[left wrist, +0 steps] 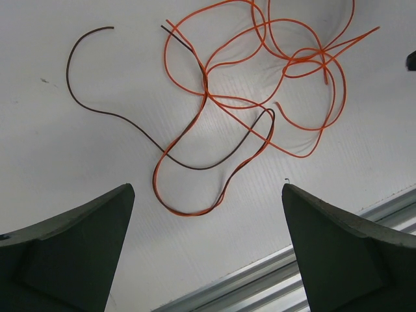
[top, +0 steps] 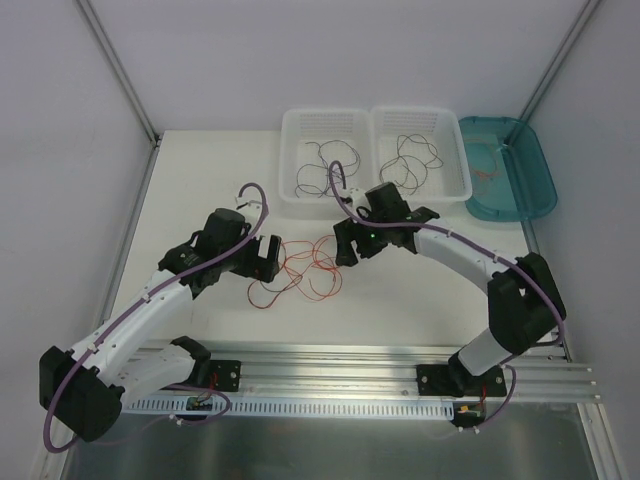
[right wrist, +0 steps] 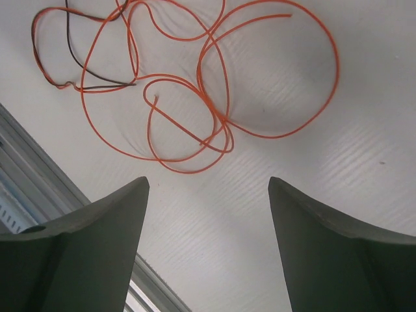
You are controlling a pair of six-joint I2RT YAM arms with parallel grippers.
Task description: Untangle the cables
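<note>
Inspecting the desk (top: 200,190) finds the cables (top: 300,268) lying loose on its white surface, between the two arms and touching neither.

Item 1. The tangle consists mainly of orange cables (left wrist: 260,78) in several overlapping loops. One dark cable (left wrist: 117,117) runs out from the tangle in a long curve on the left arm's side, and its free end lies apart from the orange loops. In the right wrist view the orange loops (right wrist: 214,123) lie flat and the dark strand (right wrist: 75,58) sits at their far left edge.

Item 2. The left gripper (top: 266,256) hangs just beside the tangle. Its fingers (left wrist: 71,253) stand wide apart with nothing between them but desk and cable below.

Item 3. The right gripper (top: 348,244) hangs at the opposite side of the tangle. Its fingers (right wrist: 338,253) are likewise spread and grip nothing.

Item 4. Two clear bins stand side by side at the far edge. The left bin (top: 320,125) and the right bin (top: 410,120) each hold thin dark wires. A teal tray (top: 530,185) stands just beside the right bin, and faint orange strands show inside it.
</note>
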